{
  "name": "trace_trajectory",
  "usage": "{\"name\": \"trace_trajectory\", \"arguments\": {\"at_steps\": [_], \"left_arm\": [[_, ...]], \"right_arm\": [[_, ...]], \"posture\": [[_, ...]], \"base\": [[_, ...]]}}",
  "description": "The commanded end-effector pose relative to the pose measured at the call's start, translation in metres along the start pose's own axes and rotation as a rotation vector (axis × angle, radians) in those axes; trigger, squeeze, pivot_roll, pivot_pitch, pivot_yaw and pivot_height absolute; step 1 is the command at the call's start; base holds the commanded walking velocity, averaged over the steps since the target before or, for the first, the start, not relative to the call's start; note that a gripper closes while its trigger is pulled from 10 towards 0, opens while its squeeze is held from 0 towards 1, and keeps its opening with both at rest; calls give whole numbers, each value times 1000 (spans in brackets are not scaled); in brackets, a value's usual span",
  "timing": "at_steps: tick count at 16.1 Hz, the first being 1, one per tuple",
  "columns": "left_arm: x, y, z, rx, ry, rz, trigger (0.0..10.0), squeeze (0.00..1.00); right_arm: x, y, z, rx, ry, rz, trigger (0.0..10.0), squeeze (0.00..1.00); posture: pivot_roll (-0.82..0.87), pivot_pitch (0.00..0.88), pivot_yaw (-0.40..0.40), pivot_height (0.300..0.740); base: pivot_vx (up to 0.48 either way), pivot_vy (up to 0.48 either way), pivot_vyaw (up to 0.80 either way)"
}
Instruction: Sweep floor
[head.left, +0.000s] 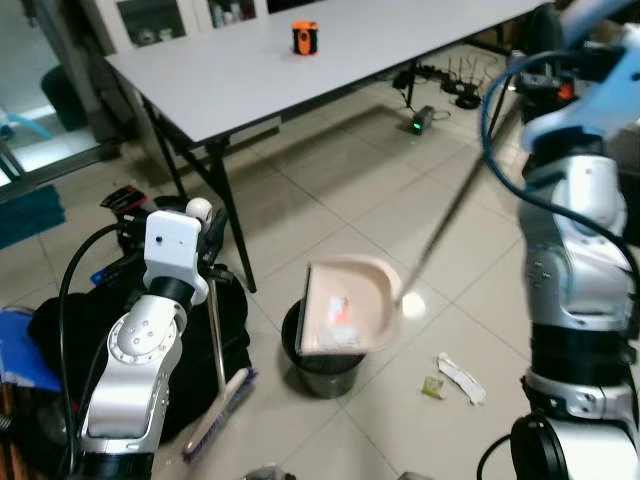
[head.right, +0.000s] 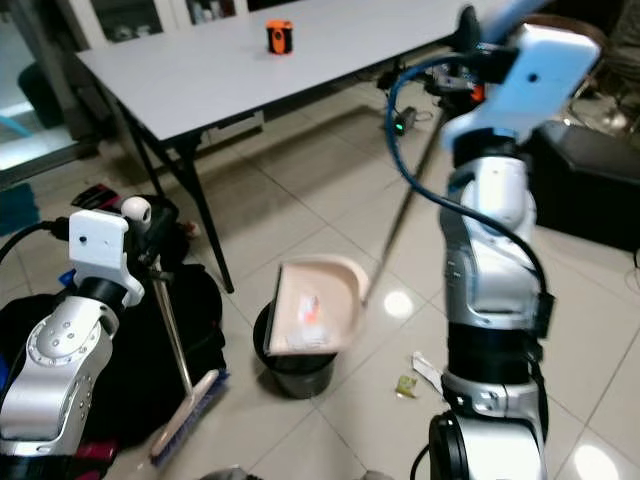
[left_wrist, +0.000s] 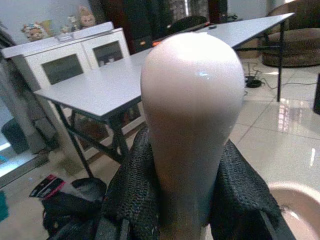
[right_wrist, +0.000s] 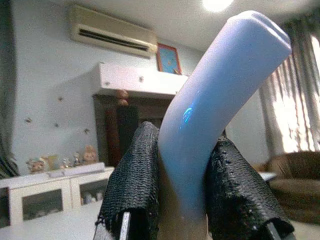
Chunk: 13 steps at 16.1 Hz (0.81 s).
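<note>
Here: beige plastic dustpan (head.left: 347, 305) tilted over round black bin (head.left: 322, 368).

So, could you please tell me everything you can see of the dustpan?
The dustpan is a pale pinkish, plastic-looking scoop on a long thin handle that rises toward the right gripper, whose black fingers clamp the handle's light blue curved grip. The pan is tipped, open face toward the cameras, over a small black bin, with bits of litter, one orange-red, lying inside it. Whether the pan touches the bin's rim cannot be told.
</note>
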<state>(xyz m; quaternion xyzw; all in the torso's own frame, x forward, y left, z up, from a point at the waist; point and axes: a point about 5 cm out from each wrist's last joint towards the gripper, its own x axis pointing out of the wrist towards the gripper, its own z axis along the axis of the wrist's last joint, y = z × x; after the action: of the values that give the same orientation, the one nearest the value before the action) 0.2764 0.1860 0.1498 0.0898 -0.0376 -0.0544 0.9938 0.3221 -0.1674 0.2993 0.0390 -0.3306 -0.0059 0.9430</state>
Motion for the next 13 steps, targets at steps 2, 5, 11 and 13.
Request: {"name": "trace_trajectory", "arguments": {"at_steps": [2, 5, 11, 13], "left_arm": [[-2, 4, 6, 21, -34, 20, 10000, 0], [-3, 4, 6, 22, -33, 22, 10000, 0], [-4, 5, 5, 33, -31, 25, 10000, 0], [-5, 5, 5, 35, -30, 26, 10000, 0]], "right_arm": [[8, 18, 9, -56, -124, 65, 10000, 0], [11, 47, 6, -82, -205, 176, 10000, 0], [-8, 120, -12, -147, -313, 507, 10000, 0], [-17, 137, -16, -161, -351, 591, 10000, 0]], "posture": [[-11, 55, 48, 740], [-10, 57, 47, 740], [2, 58, 44, 740], [2, 59, 44, 740]], "base": [[0, 0, 0], [0, 0, 0], [0, 0, 0], [0, 0, 0]]}}
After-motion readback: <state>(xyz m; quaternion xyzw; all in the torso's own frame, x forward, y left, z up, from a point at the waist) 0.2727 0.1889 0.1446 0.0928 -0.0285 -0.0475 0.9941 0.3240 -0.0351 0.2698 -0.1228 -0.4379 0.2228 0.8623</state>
